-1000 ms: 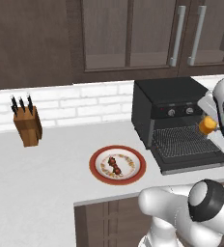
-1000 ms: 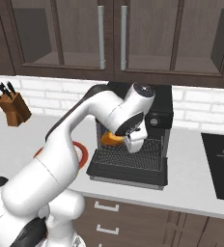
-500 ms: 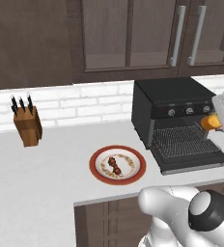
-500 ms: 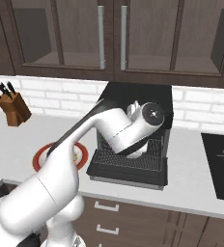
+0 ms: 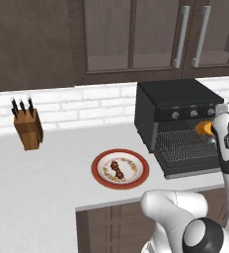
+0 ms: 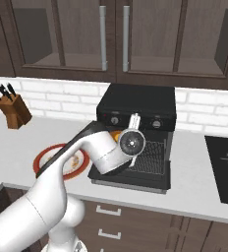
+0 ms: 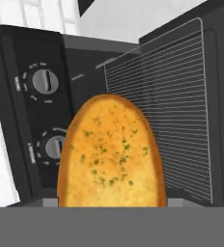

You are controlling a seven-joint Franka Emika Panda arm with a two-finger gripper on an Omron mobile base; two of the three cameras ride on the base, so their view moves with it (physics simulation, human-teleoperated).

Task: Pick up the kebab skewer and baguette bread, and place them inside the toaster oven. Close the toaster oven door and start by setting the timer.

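Since the earlier frame, the baguette bread (image 7: 109,154) is carried nearer the wire rack (image 7: 169,111), gripped by the gripper (image 5: 216,129); released early, it could drop onto the toaster oven door (image 5: 195,167) below.

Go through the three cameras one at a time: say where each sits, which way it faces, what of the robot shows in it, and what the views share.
Left base view: behind the arm's left, facing forward and down at the counter, the plate with the kebab skewer, and the toaster oven; white arm at lower right.
Right base view: behind the arm's right, facing the toaster oven; arm from lower left.
Hand view: on the hand, looking along the tool at the baguette bread, before the wire rack and knobs.
Shared: both base views show the knife block, plate and oven.
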